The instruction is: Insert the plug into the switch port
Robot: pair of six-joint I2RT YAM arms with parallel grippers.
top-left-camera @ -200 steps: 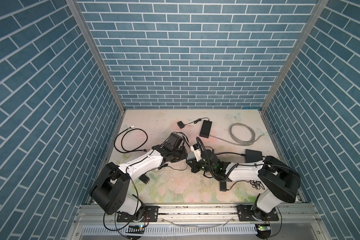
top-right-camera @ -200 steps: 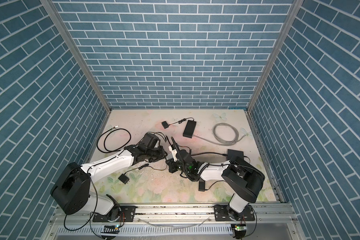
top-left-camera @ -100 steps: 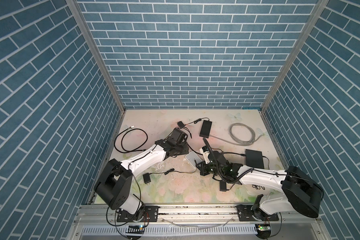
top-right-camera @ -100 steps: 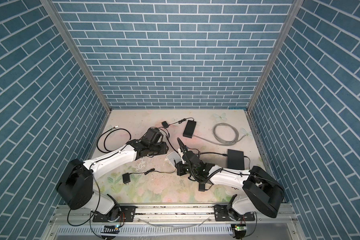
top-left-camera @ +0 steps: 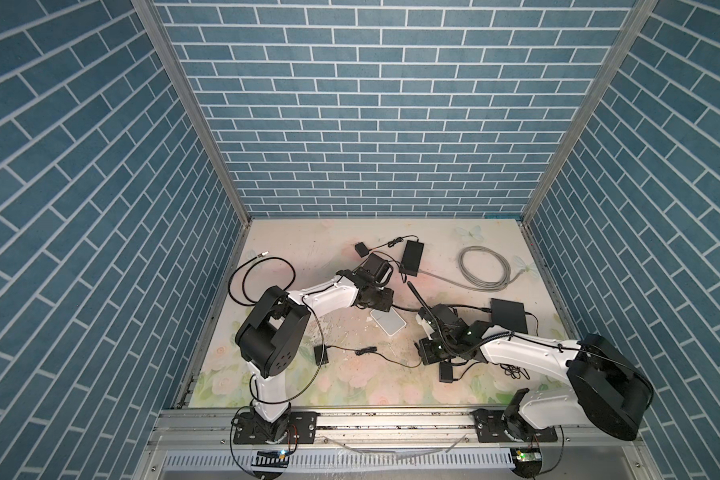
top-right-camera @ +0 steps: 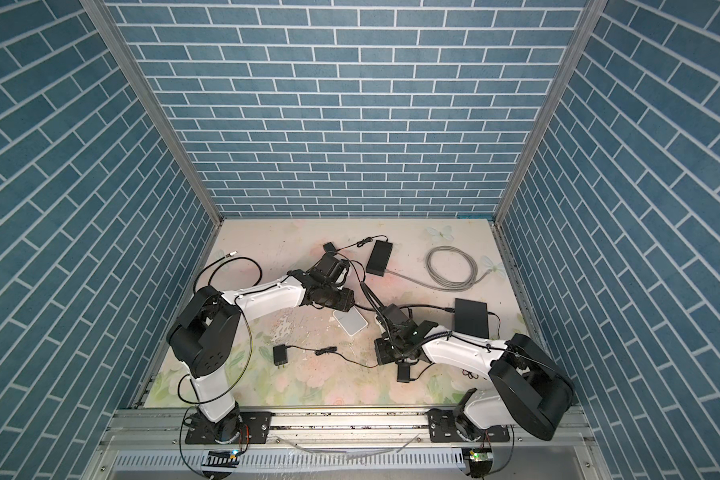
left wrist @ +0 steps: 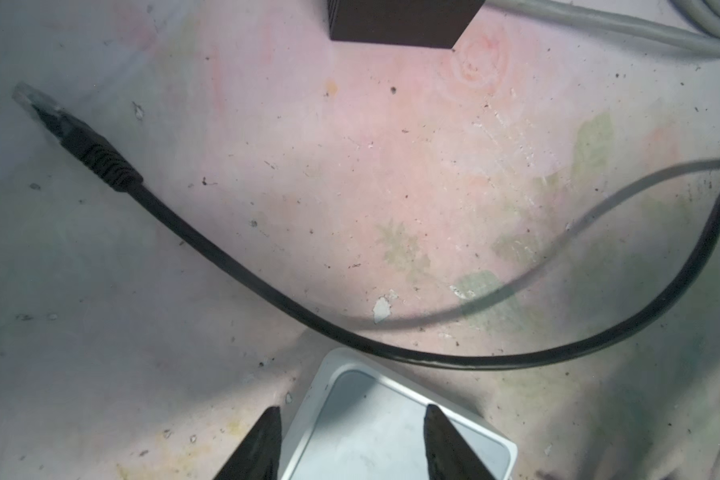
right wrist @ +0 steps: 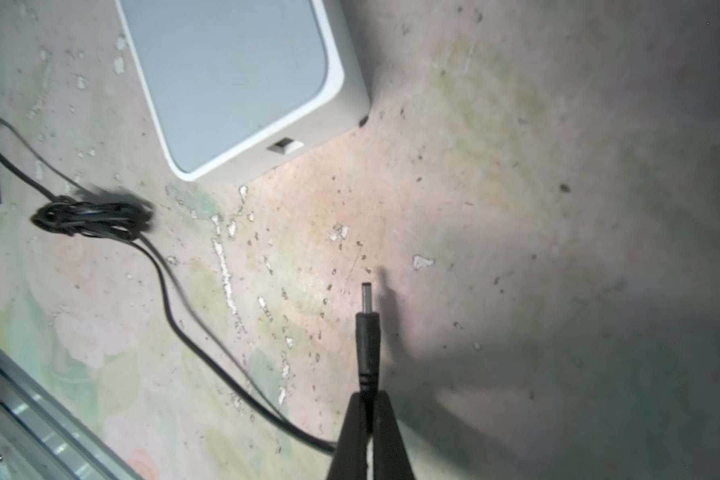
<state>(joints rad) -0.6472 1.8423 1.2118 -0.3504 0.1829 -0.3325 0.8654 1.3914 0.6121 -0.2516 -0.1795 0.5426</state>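
Observation:
The white switch (top-left-camera: pixel 387 328) (top-right-camera: pixel 350 322) lies flat mid-table. Its side wall shows a small port (right wrist: pixel 285 146) in the right wrist view. My right gripper (right wrist: pixel 366 399) (top-left-camera: pixel 424 360) is shut on the black barrel plug (right wrist: pixel 366 332), whose metal tip points toward the switch (right wrist: pixel 233 83) from a short distance away. The plug's thin cable (right wrist: pixel 208 349) trails off to the side. My left gripper (left wrist: pixel 352 411) (top-left-camera: pixel 381 305) hangs open above a corner of the switch (left wrist: pixel 375 432), one finger (left wrist: pixel 262 440) beside its edge and the other over its top.
A black network cable (left wrist: pixel 233 262) with a clear connector (left wrist: pixel 30 97) curves past the switch. A black power brick (top-left-camera: pixel 411 257), a grey cable coil (top-left-camera: pixel 485 268) and a black box (top-left-camera: pixel 508 316) lie behind. A wall adapter (top-left-camera: pixel 321 355) and bundled cord (top-left-camera: pixel 366 351) lie in front.
The left jaws have opened and moved right, over the switch. The right gripper, still holding the plug, has drawn back toward the front and away from the switch.

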